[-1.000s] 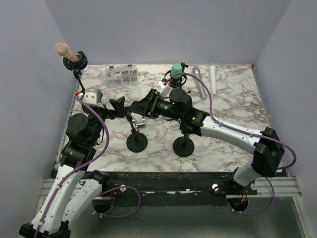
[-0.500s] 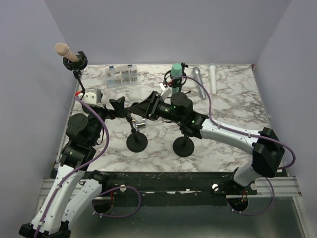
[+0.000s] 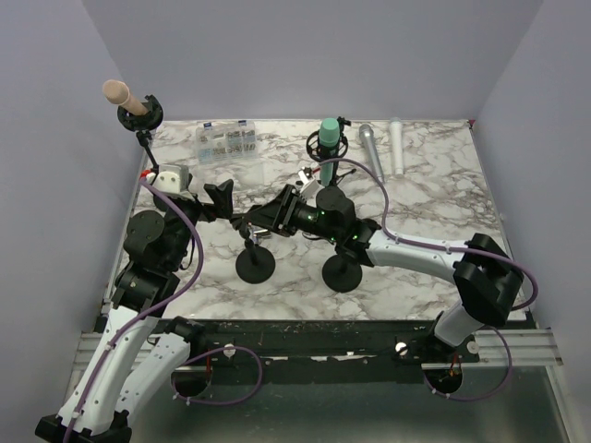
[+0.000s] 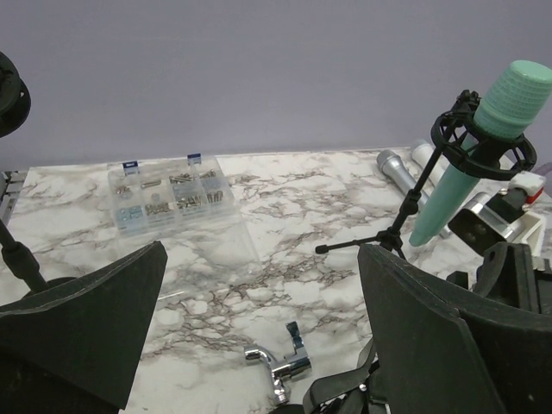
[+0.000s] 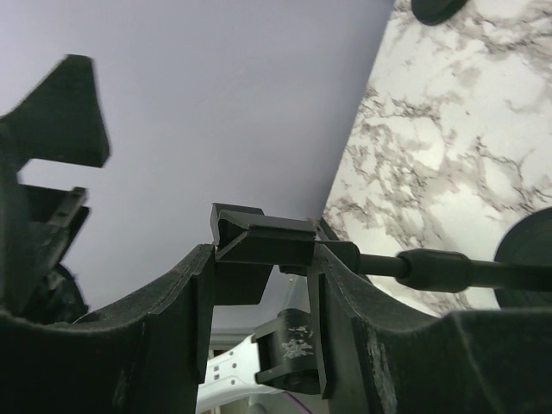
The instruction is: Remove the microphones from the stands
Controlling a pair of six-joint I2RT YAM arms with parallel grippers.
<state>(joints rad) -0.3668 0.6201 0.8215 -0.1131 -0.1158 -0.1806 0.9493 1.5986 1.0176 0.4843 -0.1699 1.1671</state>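
— Clamping onto the black clip [image 5: 263,241], that's the right hand [image 5: 261,276], both fingers [image 5: 194,319] pressed against its sides, just toward 9 o'clock from the centre of the bench [image 3: 434,198].
— And that clip tops a stand?
— It does: a dark rod [image 5: 431,270] runs from it to a round base [image 3: 255,266] at 7 o'clock of centre. A second round base [image 3: 343,273] sits at 5 o'clock, its post running up under the right arm.
— What about the left hand [image 4: 260,250]?
— Released! Fingers spread wide, nothing between them, hovering farther out at 9 o'clock, near the clip but apart from it. A chrome fitting [image 4: 280,371] shows just beneath, by the clip's stand.
— Where's the microphone itself?
— The teal microphone [image 4: 509,95] is seated in its shock mount [image 4: 454,129] on a thin stand [image 4: 412,203] at 12 o'clock, tilted, head uppermost. Both hands are apart from it.
— There's another one up high, isn't there?
— Right, the beige microphone [image 3: 120,93] rests in a mount [image 3: 143,116] at 10 o'clock, beyond the bench's far-left corner, head pointing toward 10 o'clock too.
— And the loose bits?
— A silver microphone [image 3: 371,152] and a white microphone [image 3: 395,143] lie side by side on the marble at 1 o'clock, and a clear parts box [image 4: 168,194] with small hardware sits at 11 o'clock, between the two mounted microphones.
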